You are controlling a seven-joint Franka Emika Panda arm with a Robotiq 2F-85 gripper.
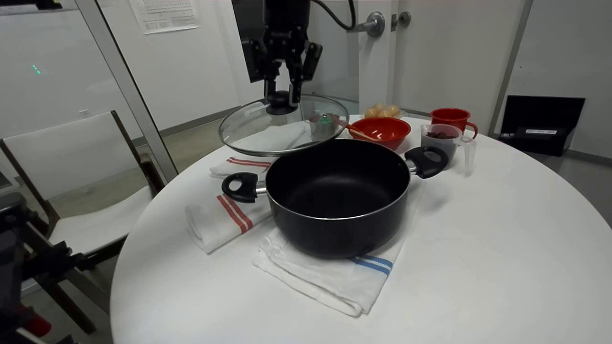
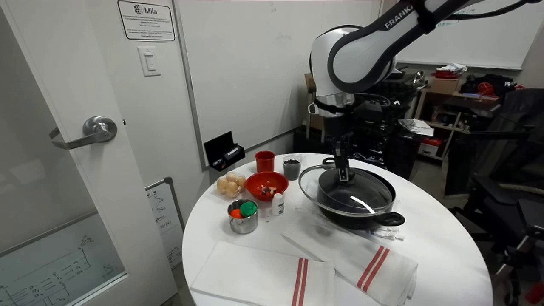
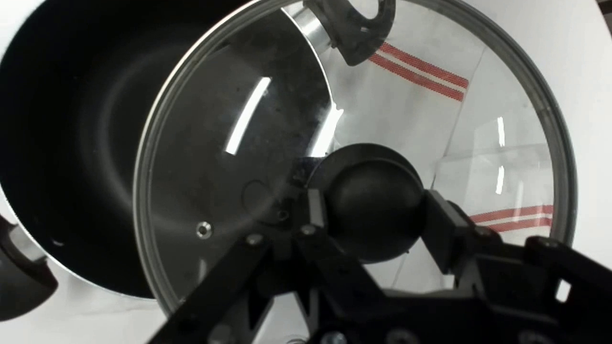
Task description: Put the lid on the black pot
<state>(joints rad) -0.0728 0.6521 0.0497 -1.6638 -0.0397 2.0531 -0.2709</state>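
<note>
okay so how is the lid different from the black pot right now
The lid is clear glass; the black pot is opaque. The lid has one central knob; the pot has two side handles. The gripper holds the lid by that knob, while the pot stands on a blue-striped towel. Both are round.

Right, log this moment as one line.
gripper: holds knob | lid: off-centre, partly over black pot | black pot: on blue-striped towel | status: lid not yet seated

The pot [image 1: 334, 239] and lid knob [image 3: 370, 210] are showing black, the bowl [image 1: 394, 142] and mug [image 2: 265, 163] red; two white towels [image 2: 255, 272] are wearing paired red stripes, a third towel [image 1: 330, 286] paired blue ones.
</note>
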